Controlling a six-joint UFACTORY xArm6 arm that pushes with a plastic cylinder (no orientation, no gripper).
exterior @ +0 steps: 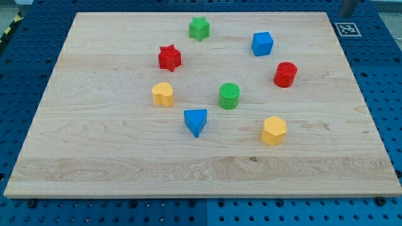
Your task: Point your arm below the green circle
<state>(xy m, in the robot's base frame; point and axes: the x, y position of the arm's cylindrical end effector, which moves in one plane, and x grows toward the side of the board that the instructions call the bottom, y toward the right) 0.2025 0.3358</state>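
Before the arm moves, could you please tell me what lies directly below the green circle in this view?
Below the green circle only bare board shows; the blue triangle and a yellow block flank that spot. Nothing covers it. My tip is not visible.

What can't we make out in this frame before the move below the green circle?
- My tip: not visible in the camera view. Only a grey stub shows, cut by the view's top edge, so the tip's position relative to the green circle is unknown.
- Marker tag: too small to read.
- Board: bottom corners cut off at the view's bottom edge.
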